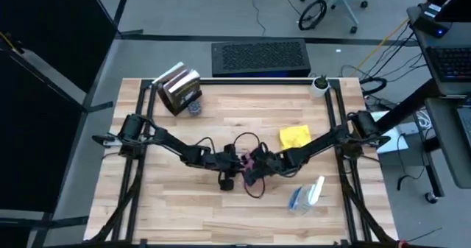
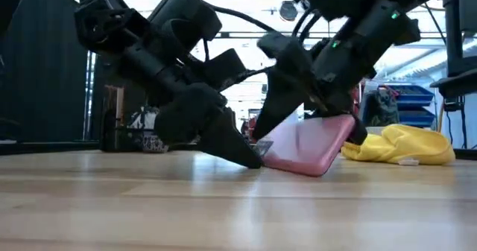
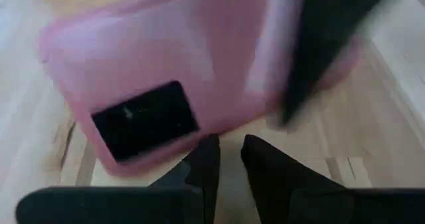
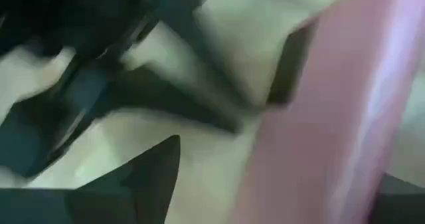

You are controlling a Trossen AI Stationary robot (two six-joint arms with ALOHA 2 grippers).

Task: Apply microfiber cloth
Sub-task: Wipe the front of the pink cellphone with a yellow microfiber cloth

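Note:
The yellow microfiber cloth (image 1: 294,136) (image 2: 402,145) lies crumpled on the table, right of centre, and no gripper touches it. At the table's centre a phone in a pink case (image 2: 305,150) (image 3: 172,71) stands tilted, its low edge on the wood. My right gripper (image 2: 335,121) (image 1: 259,163) is over its raised edge, open around it. My left gripper (image 3: 229,151) (image 2: 250,156) is low at the phone's left, fingers shut together, tips at the phone's low edge. My left gripper's shut fingertips (image 3: 207,151) slant down from the table's left and stand at the phone's low edge (image 3: 219,127), beside the dark camera block; I cannot tell whether they touch it. My right gripper comes from above and from the right. One finger (image 3: 319,51) lies across the pink back and the phone hides the other. The phone is tilted, its low edge (image 2: 298,169) on the table.
A clear spray bottle with blue liquid (image 1: 307,194) lies near the right front. A stack of books (image 1: 179,90) stands at the far left, a small white cup (image 1: 320,84) at the far right. Black cable (image 1: 246,141) loops around the grippers.

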